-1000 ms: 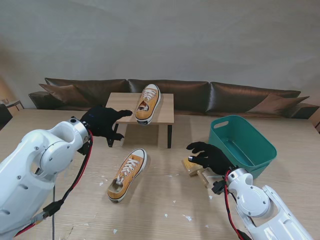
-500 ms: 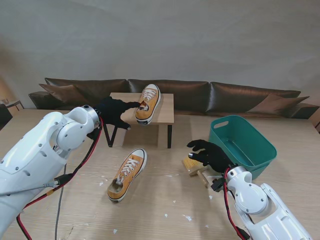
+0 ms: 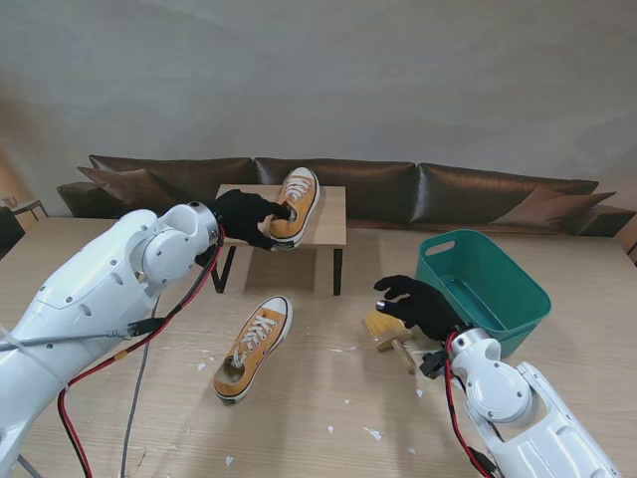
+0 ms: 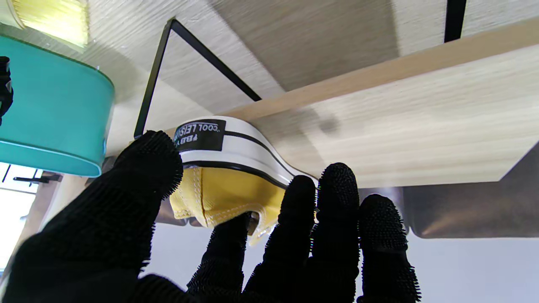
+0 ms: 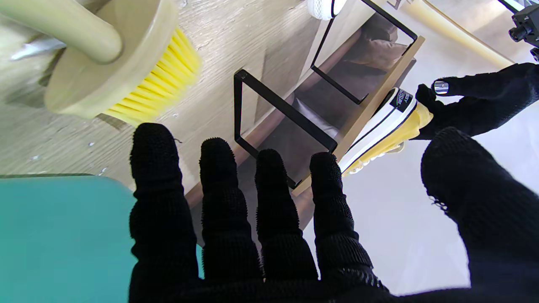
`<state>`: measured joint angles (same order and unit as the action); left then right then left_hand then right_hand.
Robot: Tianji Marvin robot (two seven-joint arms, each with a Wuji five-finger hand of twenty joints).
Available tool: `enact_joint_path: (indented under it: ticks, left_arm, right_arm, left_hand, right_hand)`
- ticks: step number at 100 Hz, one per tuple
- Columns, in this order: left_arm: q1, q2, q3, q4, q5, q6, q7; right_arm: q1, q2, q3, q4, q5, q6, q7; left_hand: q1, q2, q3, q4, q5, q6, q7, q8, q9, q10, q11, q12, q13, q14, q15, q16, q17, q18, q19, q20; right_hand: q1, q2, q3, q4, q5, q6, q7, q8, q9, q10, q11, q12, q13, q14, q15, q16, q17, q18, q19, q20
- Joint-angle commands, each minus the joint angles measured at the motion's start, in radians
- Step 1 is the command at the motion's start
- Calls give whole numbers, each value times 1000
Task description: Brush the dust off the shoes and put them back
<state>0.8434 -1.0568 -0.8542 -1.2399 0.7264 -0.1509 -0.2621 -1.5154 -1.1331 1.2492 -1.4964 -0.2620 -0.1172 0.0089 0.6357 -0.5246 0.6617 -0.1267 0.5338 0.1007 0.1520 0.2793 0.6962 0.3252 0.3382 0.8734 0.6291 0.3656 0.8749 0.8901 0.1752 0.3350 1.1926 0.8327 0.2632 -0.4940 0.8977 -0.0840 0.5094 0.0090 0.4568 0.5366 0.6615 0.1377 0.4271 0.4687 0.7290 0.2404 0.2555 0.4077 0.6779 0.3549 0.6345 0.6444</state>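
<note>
shoe (image 3: 296, 206) heel on stand, left fingers (image 4: 337, 198) around it

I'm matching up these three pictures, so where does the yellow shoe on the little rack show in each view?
Stand view: shoe on the rack, heel at the left hand.
Left wrist view: heel between thumb and fingers.
Right wrist view: far off, on the rack's edge.
Shared landmark: teal basket.

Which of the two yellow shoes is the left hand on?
The shoe on the small wooden stand; the left hand wraps its heel. The other shoe lies untouched on the table, nearer to me.
</note>
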Motion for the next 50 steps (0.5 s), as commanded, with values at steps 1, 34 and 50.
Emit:
enact_joint_path:
  ticks: [1, 34, 50]
  left_arm:
    - [-2, -14, 14, 1, 3, 16, -18]
    - [-40, -33, 120, 59, 3, 69, 25]
    - [-63, -48, 167, 109, -6, 89, 68]
  right_arm:
    - [1, -6, -4, 3, 1, 4, 10]
    - [-1, -8, -2, 2, 13, 8, 8]
    - [-1, -9, -2, 3, 20, 9, 7]
  left_hand:
    - [8, -36, 13, 15, 55, -26, 44, 43, 7, 10, 15, 16, -4, 1, 30, 11, 1, -10, 39, 17]
    - [9, -52, 22, 16, 140, -18, 161, 230, 9, 5, 41, 36, 3, -10, 51, 20, 11, -14, 59, 23]
    - [21, -72, 66, 8, 188, 11, 356, 418, 39, 0, 127, 118, 31, -23, 100, 32, 36, -16, 97, 22]
  right_hand:
    - [12, 27, -14, 21, -18, 2, 11, -10, 18, 12, -3, -9, 13, 6, 0, 6, -391, 1, -27, 16]
    - [14, 33, -13, 22, -15, 5, 12, -11, 23, 14, -3, -9, 16, 8, 0, 7, -388, 3, -29, 17]
    - [14, 33, -13, 22, -13, 6, 13, -12, 26, 16, -3, -8, 16, 9, 0, 7, -388, 3, -31, 18]
